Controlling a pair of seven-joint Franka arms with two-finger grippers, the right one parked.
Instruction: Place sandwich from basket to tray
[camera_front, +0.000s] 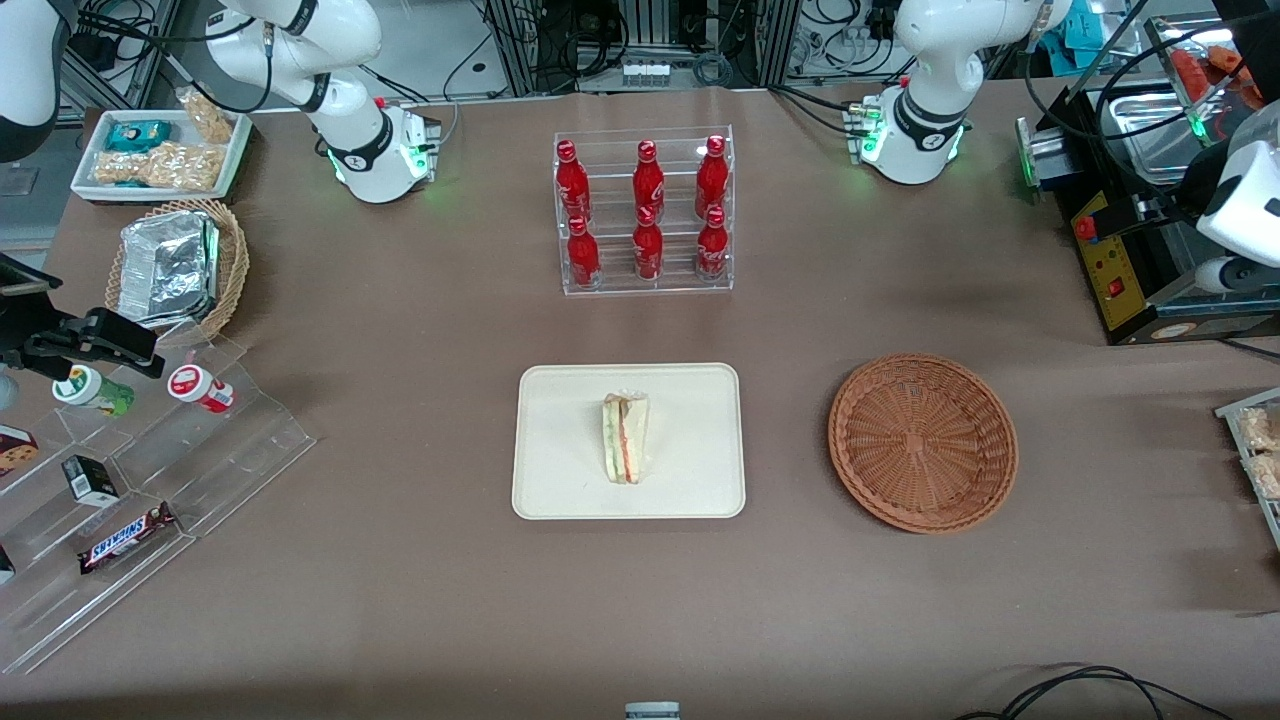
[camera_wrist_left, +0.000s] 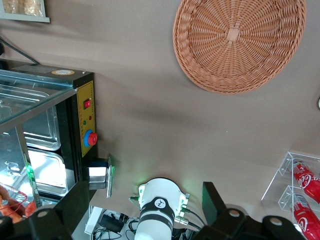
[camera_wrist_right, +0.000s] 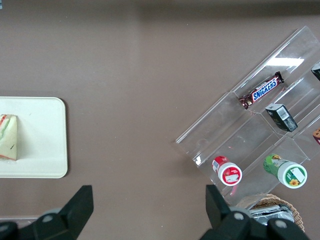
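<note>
The sandwich (camera_front: 626, 438), a triangular wedge with green, red and orange layers, lies on the cream tray (camera_front: 560, 480) at the middle of the table. It also shows in the right wrist view (camera_wrist_right: 7, 137) on the tray (camera_wrist_right: 45, 150). The reddish-brown wicker basket (camera_front: 922, 440) stands empty beside the tray, toward the working arm's end. My left gripper (camera_wrist_left: 145, 205) is open and empty, held high above the table near the black machine, well apart from the basket (camera_wrist_left: 240, 40). Its two fingers (camera_wrist_left: 75, 202) stand wide apart. In the front view the arm's white wrist (camera_front: 1240, 200) and black gripper show.
A clear rack of red bottles (camera_front: 645, 210) stands farther from the camera than the tray. A black machine with a red button (camera_front: 1110, 250) is at the working arm's end. A stepped acrylic stand with snacks (camera_front: 150, 470), a tan basket with foil (camera_front: 180, 265) and a white snack tray (camera_front: 160, 150) are at the parked arm's end.
</note>
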